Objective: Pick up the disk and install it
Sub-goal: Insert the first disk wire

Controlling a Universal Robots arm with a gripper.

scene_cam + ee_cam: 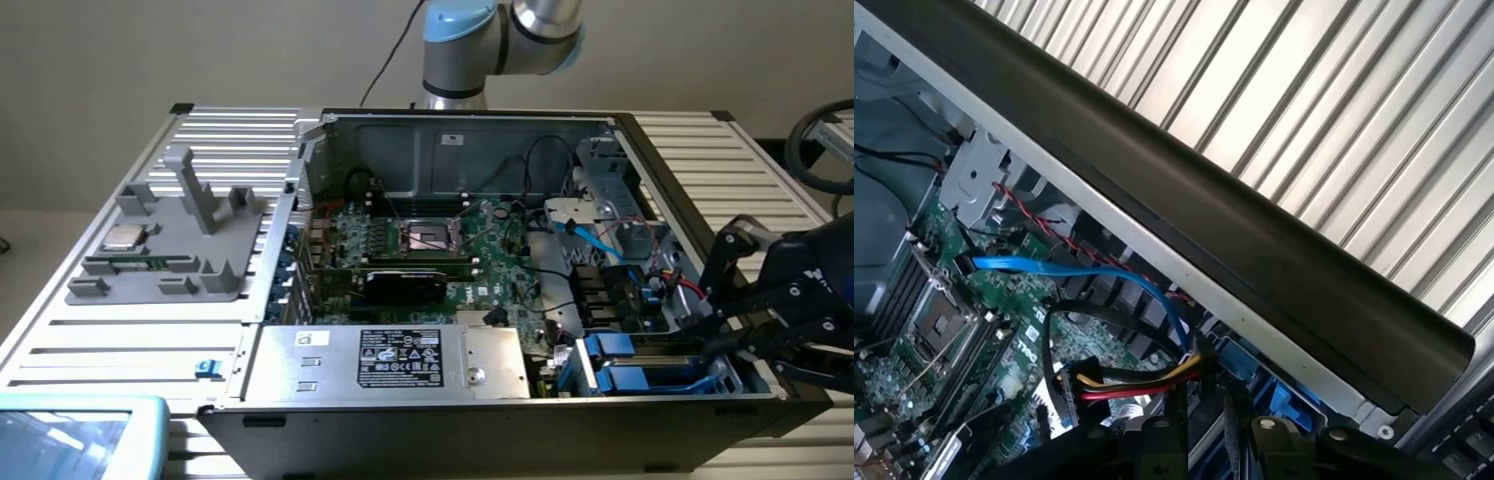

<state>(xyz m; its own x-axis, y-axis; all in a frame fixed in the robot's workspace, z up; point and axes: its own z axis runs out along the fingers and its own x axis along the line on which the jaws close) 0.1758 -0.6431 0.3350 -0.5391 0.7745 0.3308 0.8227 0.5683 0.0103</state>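
The disk's bright blue frame [651, 376] sits in the drive bay at the near corner of the open computer case [467, 420], on the exterior view's right. A second blue frame [611, 345] lies just beside it. My black gripper [731, 338] hangs over the case's side wall, right at that bay, reaching in toward the blue frames. Whether it touches or grips the disk is hidden. In the wrist view, blue plastic [1282, 402] of the bay shows just under the case's black wall [1254, 235].
A motherboard with a bare processor socket [430, 238] fills the case's middle. A grey metal box with a black label [387, 362] sits at the near side. A blue cable [1074, 268] and yellow-red wires [1129, 378] cross near the bay. A grey fixture with a small chip [123, 238] rests on the slatted table [80, 340].
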